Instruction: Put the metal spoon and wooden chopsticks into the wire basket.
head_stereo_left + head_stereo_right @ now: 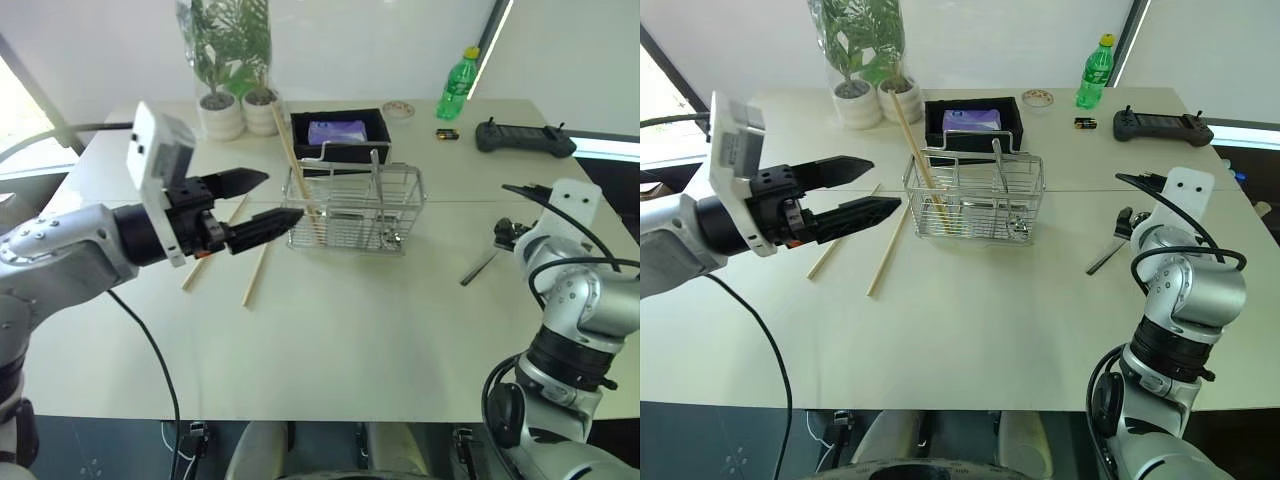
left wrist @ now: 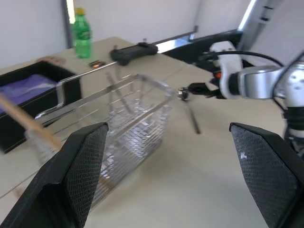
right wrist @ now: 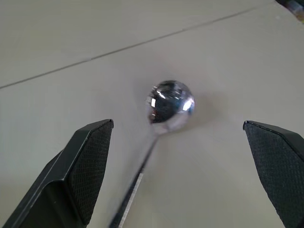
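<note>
Head views: my right gripper (image 1: 1127,222) hovered, jaws wide and empty, over the metal spoon (image 1: 1106,257), handle toward seven o'clock. Right wrist view: the bowl lay centred between the fingers. My left gripper (image 1: 262,200), equally open and empty, was farther off beside the wire basket (image 1: 355,210).

Silver wire basket (image 1: 975,195) upright mid-bench, one pale wooden chopstick (image 1: 912,150) leaning inside it at its left end, two more chopsticks (image 1: 887,249) flat on the bench beside it, shiny round-bowled metal spoon (image 1: 1107,256) lying flat well off to its right
</note>
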